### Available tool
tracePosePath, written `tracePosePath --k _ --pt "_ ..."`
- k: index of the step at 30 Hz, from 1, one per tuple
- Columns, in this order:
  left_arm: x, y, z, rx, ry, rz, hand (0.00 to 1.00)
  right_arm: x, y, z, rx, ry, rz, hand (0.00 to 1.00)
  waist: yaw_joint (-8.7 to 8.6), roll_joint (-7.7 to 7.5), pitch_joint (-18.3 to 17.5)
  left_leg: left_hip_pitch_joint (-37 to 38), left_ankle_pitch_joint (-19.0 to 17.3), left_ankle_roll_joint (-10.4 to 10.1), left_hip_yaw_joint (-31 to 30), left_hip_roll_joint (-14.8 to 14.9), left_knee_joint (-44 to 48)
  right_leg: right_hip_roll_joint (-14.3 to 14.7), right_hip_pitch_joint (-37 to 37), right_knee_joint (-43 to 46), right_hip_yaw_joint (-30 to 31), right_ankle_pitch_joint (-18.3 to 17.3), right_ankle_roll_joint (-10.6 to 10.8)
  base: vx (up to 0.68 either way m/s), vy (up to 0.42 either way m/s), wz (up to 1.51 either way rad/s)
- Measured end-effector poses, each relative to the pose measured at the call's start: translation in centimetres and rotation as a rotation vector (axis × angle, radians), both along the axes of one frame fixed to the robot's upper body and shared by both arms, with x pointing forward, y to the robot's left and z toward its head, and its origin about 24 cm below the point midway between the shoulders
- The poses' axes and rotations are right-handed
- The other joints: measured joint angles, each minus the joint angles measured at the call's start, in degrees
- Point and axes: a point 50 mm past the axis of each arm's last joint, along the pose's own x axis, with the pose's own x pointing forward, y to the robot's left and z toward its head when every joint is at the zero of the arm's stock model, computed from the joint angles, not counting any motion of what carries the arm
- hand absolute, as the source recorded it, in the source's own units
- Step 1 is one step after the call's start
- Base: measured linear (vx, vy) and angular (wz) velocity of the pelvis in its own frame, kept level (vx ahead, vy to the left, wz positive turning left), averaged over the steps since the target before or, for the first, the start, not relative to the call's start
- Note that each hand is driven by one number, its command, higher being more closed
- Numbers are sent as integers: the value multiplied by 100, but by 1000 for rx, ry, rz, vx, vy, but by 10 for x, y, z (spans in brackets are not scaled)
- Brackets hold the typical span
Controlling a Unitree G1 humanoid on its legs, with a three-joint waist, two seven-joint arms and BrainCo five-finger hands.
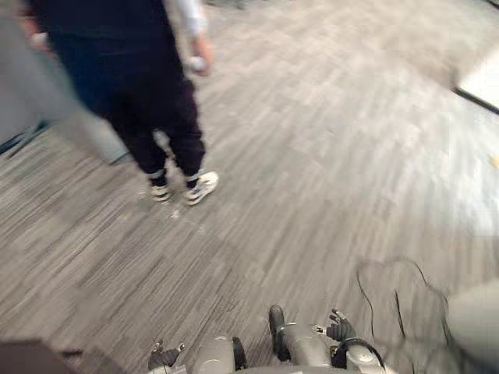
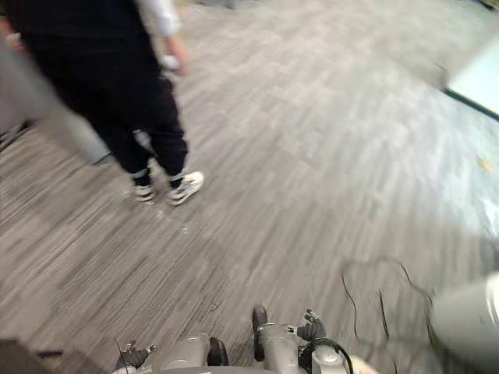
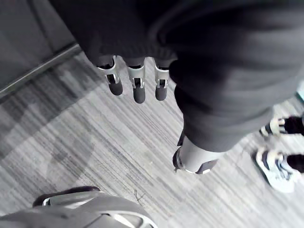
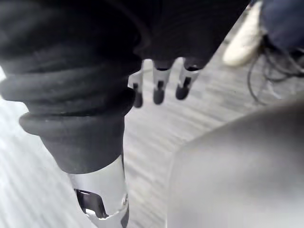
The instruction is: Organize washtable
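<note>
My left hand (image 1: 164, 358) hangs low at my side over the floor. In the left wrist view its fingers (image 3: 137, 85) are straight and relaxed, with the thumb (image 3: 194, 159) apart and nothing between them. My right hand (image 1: 341, 327) hangs on the other side. Its fingers (image 4: 159, 88) are also loosely extended and hold nothing, with the thumb (image 4: 102, 199) set off from them. Both hands are open above grey plank flooring (image 1: 312, 156).
A person in dark trousers (image 1: 148, 101) and white sneakers (image 1: 200, 187) stands ahead to the left, holding a small pale thing (image 1: 196, 64) in one hand. A grey panel (image 1: 39, 93) rises at far left. A pale, dark-edged surface (image 1: 482, 82) lies at far right.
</note>
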Motion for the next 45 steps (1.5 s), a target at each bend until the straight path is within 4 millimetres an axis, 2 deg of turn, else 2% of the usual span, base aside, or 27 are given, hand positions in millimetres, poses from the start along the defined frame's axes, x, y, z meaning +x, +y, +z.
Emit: tracePosePath --k 2,5,7,8,10,11,15,20,22,23,24,25,26,27,28,29,31,33,34,36,40,41,45 --pt "-1 -1 -2 -11 15 -14 0 -5 -2 -2 -1 17 -11 0 -13 46 6 166 36 8 384 -8 -176 -216 331 21 -438 -219 63 -135 92 -158" --pt "1 0 -3 -36 28 -31 0 -10 -3 -5 4 42 -24 0 -42 -14 -16 260 121 -109 770 -102 -342 -438 601 -56 -753 -472 214 -120 22 -146" --pt "1 0 -4 -40 33 -33 0 -10 -3 -5 8 45 -33 0 -87 -42 -29 312 213 -174 843 -164 -451 -541 609 -167 -830 -478 274 -64 -14 -77" --pt "-2 1 -4 -40 44 -32 0 -8 -3 -6 12 46 -41 0 -177 -55 -36 361 305 -313 848 -219 -537 -612 666 -274 -945 -421 257 -54 -44 -39" --pt "-2 1 -4 -39 44 -34 0 -10 -3 -7 15 59 -45 0 -164 -74 -51 432 427 -364 872 -287 -670 -613 754 -525 -941 -162 338 -31 -53 -25" --pt "-2 0 -4 -41 44 -41 0 -12 -4 -8 14 71 -47 0 -156 -72 -71 456 476 -373 922 -293 -763 -542 803 -755 -903 10 409 -10 -57 -22" --pt "-6 0 -5 -41 61 -53 0 -14 -4 -10 13 99 -28 0 -51 -56 -104 458 695 -416 978 -282 -822 -275 1144 -1831 -596 627 380 -22 -68 -38" --pt "-4 -2 -6 -45 60 -65 0 -14 -3 -10 5 105 26 0 4 16 -123 444 695 -416 958 -186 -363 -146 1453 -2412 -252 970 370 -33 -18 -34" --pt "-5 -1 -5 -43 59 -63 0 -13 -5 -10 3 103 32 0 22 97 -134 217 700 -425 481 -139 250 -155 1496 -2406 -67 971 367 -51 37 -23" --pt "-3 -2 -5 -46 52 -58 0 -15 -7 -10 5 110 28 0 68 39 -108 -184 717 -584 -249 -222 871 -231 1517 -2407 108 989 348 -68 100 -29" --pt "-3 -2 -5 -46 46 -53 0 -18 -5 -12 16 126 24 0 157 30 -101 -436 588 -435 -889 -309 1281 -307 1466 -2371 186 992 353 -102 116 -71" --pt "-4 -4 -5 -55 45 -46 0 -19 -7 -13 15 137 20 0 272 156 -117 -544 333 -677 -1964 -132 1301 -237 1390 -2258 318 1005 409 -108 56 -83" --pt "-10 -7 -7 -62 58 -40 0 -21 -11 -13 6 138 17 0 309 230 -141 -377 229 -958 -2365 78 706 -115 1351 -2273 370 1012 473 -77 122 -103" --pt "-17 -9 -9 -78 81 -21 0 -22 -11 -13 6 139 18 0 330 217 -128 -183 222 -717 -2198 -96 337 -256 1359 -2330 494 1110 624 9 165 -65" --pt "-23 -2 -8 -61 93 -15 0 -22 -5 -14 32 136 1 0 247 28 -218 -65 421 -701 -2110 -283 -53 -374 1387 -2277 492 1094 604 73 201 -43" --pt "-23 0 -8 -56 94 -16 0 -25 -4 -15 39 142 -15 0 221 -25 -252 -27 498 -656 -2085 -364 -188 -402 1449 -2329 487 1053 631 144 114 -5" --pt "-19 1 -7 -54 85 -20 0 -30 -7 -16 52 147 -77 0 124 -88 -300 65 679 -475 -2087 -616 -467 -573 1556 -2578 486 1086 627 105 104 13" --pt "-18 -1 -8 -58 85 -20 0 -33 -8 -16 57 155 -103 0 136 -13 -324 258 768 -429 -2081 -743 -705 -682 1627 -2588 480 1089 623 89 94 15" --pt "-18 -1 -8 -60 85 -20 0 -34 -9 -16 57 156 -110 0 135 -46 -350 339 776 -424 -2092 -771 -766 -700 1685 -2592 479 1088 622 123 86 13" --pt "-22 -4 -9 -69 97 -18 0 -36 -11 -17 59 165 -133 0 144 24 -358 579 783 -423 -2134 -818 -935 -724 1867 -2605 462 1083 620 98 39 10" --pt "-26 -4 -10 -73 111 -18 0 -41 -12 -18 67 186 -154 0 137 31 -459 756 808 -465 -2153 -819 -1093 -711 1955 -2630 413 1084 619 98 4 -1" --pt "-43 10 -10 -52 171 -28 0 -51 8 -23 126 228 -131 0 -8 -324 -624 1549 1936 -909 -2292 -660 -2759 -893 2445 -2482 15 478 756 0 0 0" --pt "-43 10 -10 -52 169 -29 0 -51 7 -23 124 228 -131 0 -8 -343 -612 1553 1933 -910 -2257 -654 -2749 -895 2429 -2474 45 479 757 -14 -7 -3"
